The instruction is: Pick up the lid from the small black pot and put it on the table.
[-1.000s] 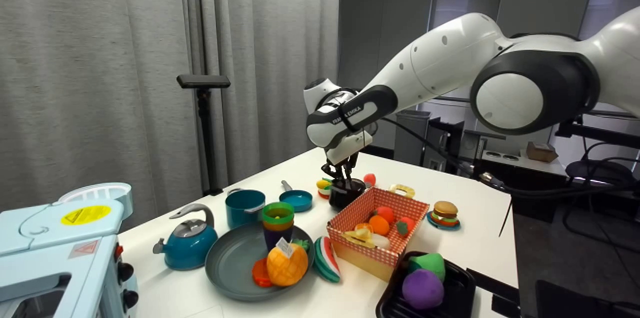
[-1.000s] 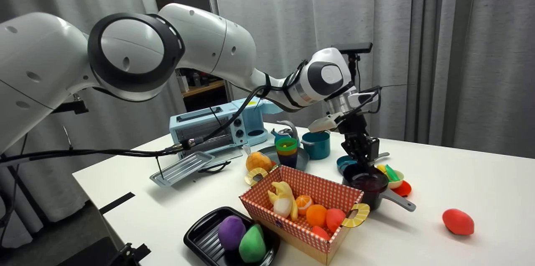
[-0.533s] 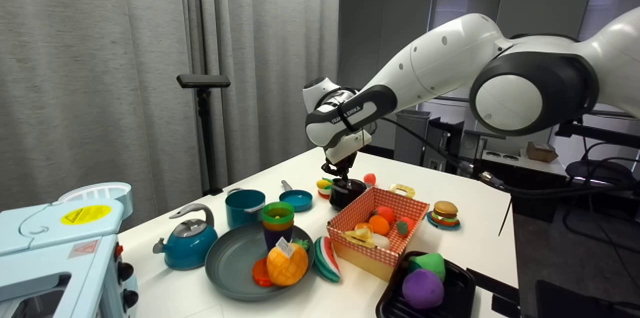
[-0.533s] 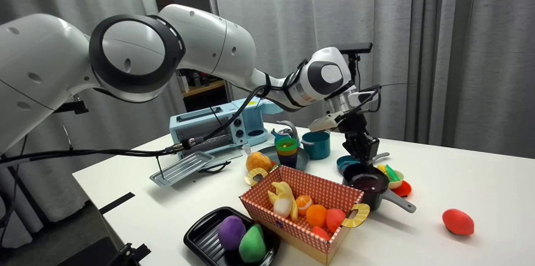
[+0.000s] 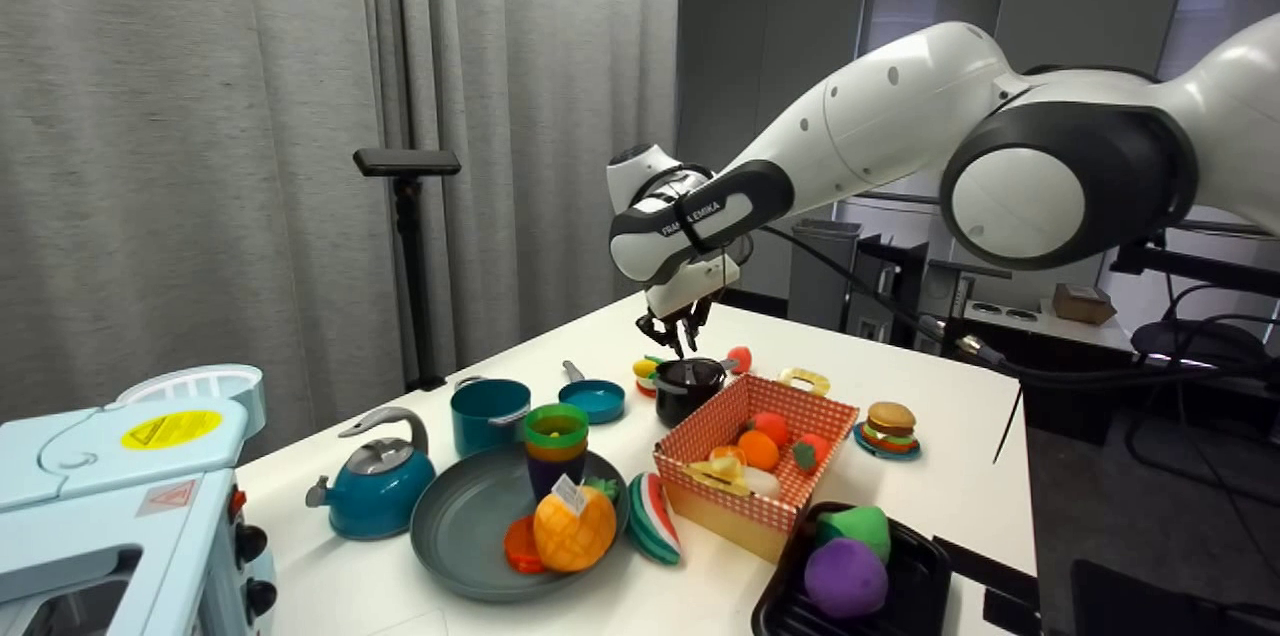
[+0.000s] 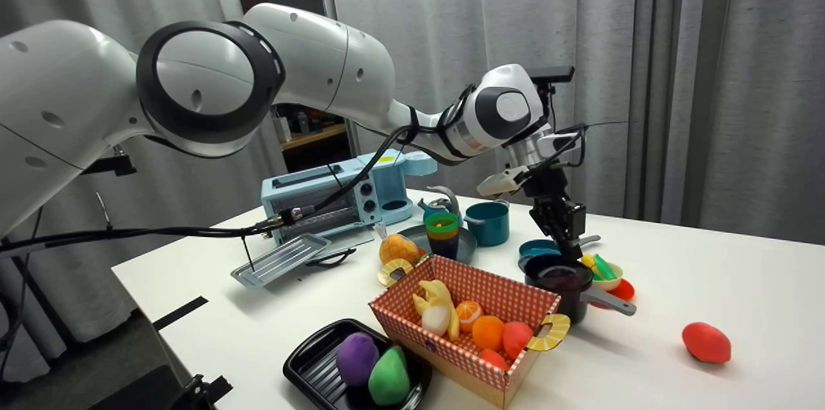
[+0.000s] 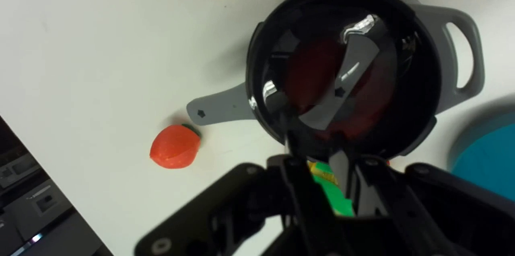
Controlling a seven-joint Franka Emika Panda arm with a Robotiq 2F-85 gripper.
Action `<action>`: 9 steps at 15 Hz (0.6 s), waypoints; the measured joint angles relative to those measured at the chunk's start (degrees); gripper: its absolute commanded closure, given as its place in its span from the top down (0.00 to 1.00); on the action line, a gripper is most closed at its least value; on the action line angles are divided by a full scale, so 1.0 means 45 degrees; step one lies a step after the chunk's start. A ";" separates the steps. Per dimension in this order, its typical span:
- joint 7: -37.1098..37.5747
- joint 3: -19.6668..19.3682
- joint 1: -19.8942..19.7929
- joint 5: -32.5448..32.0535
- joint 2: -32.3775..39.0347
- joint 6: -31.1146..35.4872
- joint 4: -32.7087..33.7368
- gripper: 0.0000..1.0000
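Gripper [image 7: 314, 147]: fingers parted, a clear gap between the tips; a green-and-yellow item [image 7: 332, 196] shows through that gap in the wrist view.

Lid [image 7: 330, 69]: seated on the small black pot [image 5: 678, 406], which stands on the table [image 7: 100, 87]. In both exterior views the gripper points down over the pot, tips close above its rim. In the wrist view the lid lies just beyond the tips, which overlap its near edge. Contact between tips and lid: cannot tell.

Appearance of lid: round, dark, glossy, about as wide as the pot's mouth. Bright white glints near its edge. Dark red tone over the middle; reflected or seen through, cannot tell. A flat grey grip [image 7: 337, 89] crosses it obliquely, marked with a small dark star, its near end toward the gripper.

Surroundings: the pot has a long grey handle [image 7: 221, 107] and, opposite, a grey loop handle [image 7: 438, 26]. Red toy fruit [image 7: 175, 147] near the long handle's end. Red-checked box [image 6: 470, 371] near the pot.
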 measured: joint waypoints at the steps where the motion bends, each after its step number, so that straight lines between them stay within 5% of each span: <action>1: 0.0151 0.0000 -0.0017 0.0079 -0.0001 0.0000 -0.0004 0.63; 6: 0.1064 0.0000 -0.0111 0.0578 -0.0003 -0.0567 -0.0057 0.99; 9: 0.1467 0.0002 -0.0189 0.1112 -0.0025 -0.1044 -0.0056 1.00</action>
